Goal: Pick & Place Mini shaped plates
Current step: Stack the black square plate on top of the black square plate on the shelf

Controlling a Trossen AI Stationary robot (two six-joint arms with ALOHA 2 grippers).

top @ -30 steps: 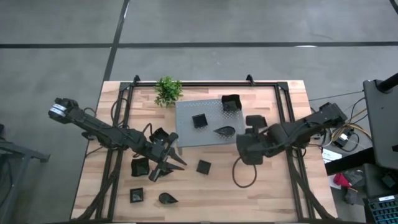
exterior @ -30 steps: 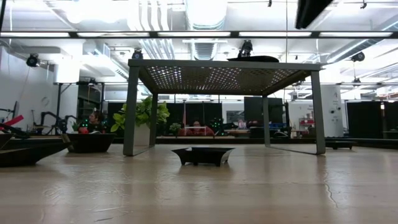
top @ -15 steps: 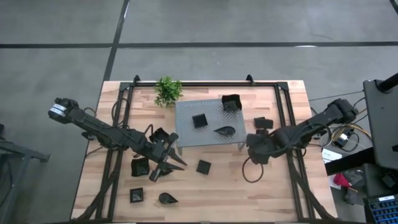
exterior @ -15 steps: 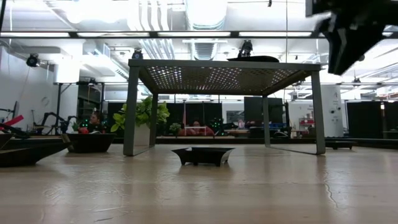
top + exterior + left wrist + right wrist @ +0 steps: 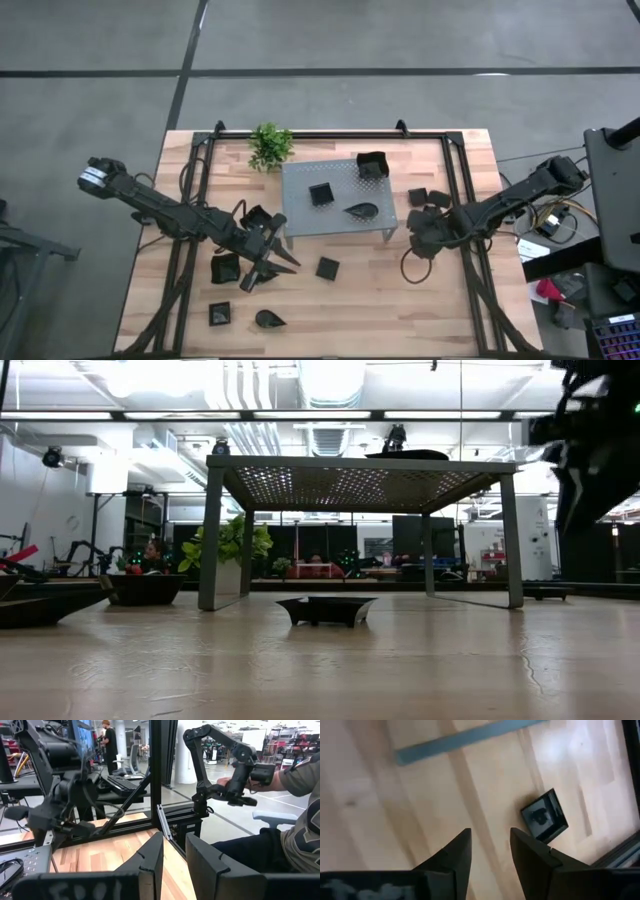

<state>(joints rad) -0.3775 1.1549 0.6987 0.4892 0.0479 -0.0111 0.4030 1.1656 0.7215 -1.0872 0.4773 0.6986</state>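
Observation:
Small glossy black plates lie scattered. Three sit on top of the grey perforated stand (image 5: 335, 195): a small square (image 5: 320, 193), a teardrop (image 5: 360, 210) and a larger square (image 5: 372, 166). Others rest flat on the table: a square (image 5: 328, 267) (image 5: 327, 608), a teardrop (image 5: 267, 320), squares at the left (image 5: 225, 267) and one at the right (image 5: 418, 196). My right gripper (image 5: 423, 235) (image 5: 490, 832) hangs open above the table right of the stand, with a square plate (image 5: 545, 815) just ahead of it. My left gripper (image 5: 270, 270) (image 5: 174, 837) waits open near the stand's near left leg.
A small green potted plant (image 5: 270, 145) stands at the far edge, left of the stand. Black frame rails (image 5: 465, 200) run along both sides of the table. A cable loop (image 5: 412, 268) hangs below my right wrist. Bare wood (image 5: 380, 300) lies toward the near edge.
My right gripper has moved away from the stand's near right corner toward the table's right edge, staying open and holding nothing. In the low view it has swung across the upper right. The plates have stayed in place.

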